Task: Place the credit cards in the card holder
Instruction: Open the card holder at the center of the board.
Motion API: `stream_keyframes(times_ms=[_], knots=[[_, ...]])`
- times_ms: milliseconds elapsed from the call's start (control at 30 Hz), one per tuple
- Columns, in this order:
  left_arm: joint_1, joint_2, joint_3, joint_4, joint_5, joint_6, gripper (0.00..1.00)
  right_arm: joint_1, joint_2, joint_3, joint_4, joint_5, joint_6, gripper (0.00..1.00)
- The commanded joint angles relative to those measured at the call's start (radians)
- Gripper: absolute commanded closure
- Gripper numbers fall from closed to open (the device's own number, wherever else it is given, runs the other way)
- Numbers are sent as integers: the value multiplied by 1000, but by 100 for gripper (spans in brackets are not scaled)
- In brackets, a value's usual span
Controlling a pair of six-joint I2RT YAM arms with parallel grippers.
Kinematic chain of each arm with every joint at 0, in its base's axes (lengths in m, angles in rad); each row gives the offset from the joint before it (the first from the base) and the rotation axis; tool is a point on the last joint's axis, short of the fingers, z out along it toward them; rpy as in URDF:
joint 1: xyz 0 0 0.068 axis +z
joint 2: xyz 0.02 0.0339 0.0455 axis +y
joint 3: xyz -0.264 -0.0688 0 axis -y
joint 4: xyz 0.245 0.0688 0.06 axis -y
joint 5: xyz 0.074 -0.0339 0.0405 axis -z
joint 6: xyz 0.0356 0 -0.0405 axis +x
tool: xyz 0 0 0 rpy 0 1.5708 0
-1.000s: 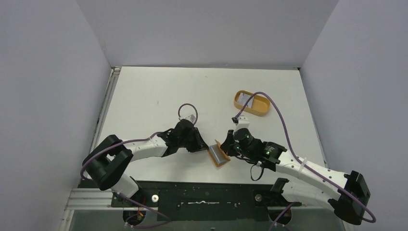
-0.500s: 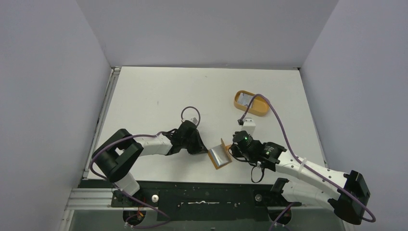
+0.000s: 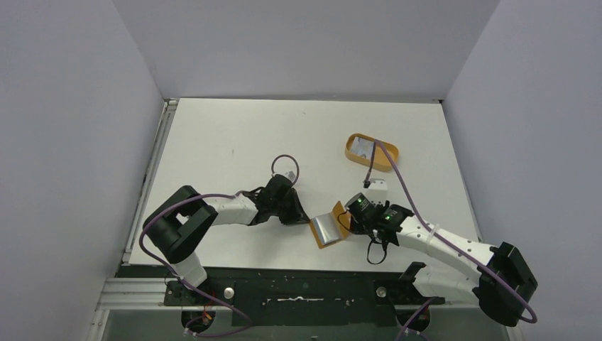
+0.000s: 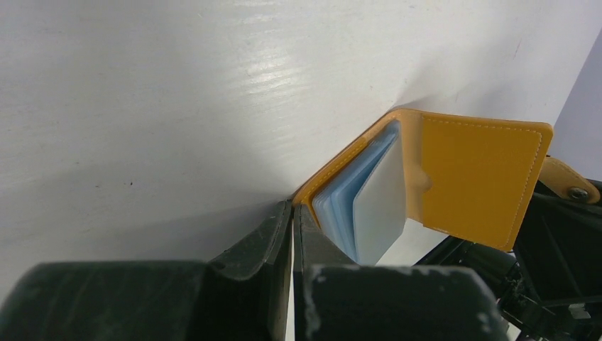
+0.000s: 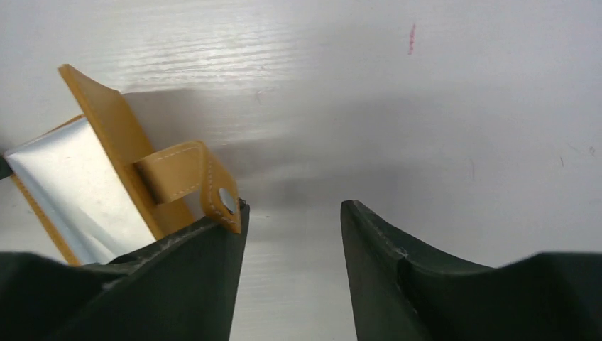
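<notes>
Card holder (image 3: 329, 229) open on white table (image 3: 234, 138), grey walls (image 3: 305, 42) around.

Bright, even light falls from above on the white worktop (image 3: 234, 135), which shows a soft glare streak in both wrist views, the card holder (image 5: 106, 138) throws a pale grey shadow on it, and the dark fingers of the left end effector (image 4: 292, 211) look blurred up close.

Overhead looks down; close wrist views share the card holder (image 4: 475, 177).
</notes>
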Motion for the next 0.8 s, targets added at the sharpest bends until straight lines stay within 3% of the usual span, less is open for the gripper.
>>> stream_keyframes(times_ms=[0,100,333,500,633,767], knots=[[10,8,38,7,9,43,100,-15,-23,5,-42,51,11,42],[9,-1,45,-3,10,53,100,-14,-100,44,-106,78,-1,33],[9,0,62,-17,15,65,100,21,-252,186,-112,6,-173,28],[11,4,70,-22,19,66,100,118,-149,282,-74,-83,-268,22],[11,3,76,-30,17,68,100,184,-16,294,-39,-106,-293,2],[11,6,77,-35,18,68,100,202,78,259,46,-162,-295,0]])
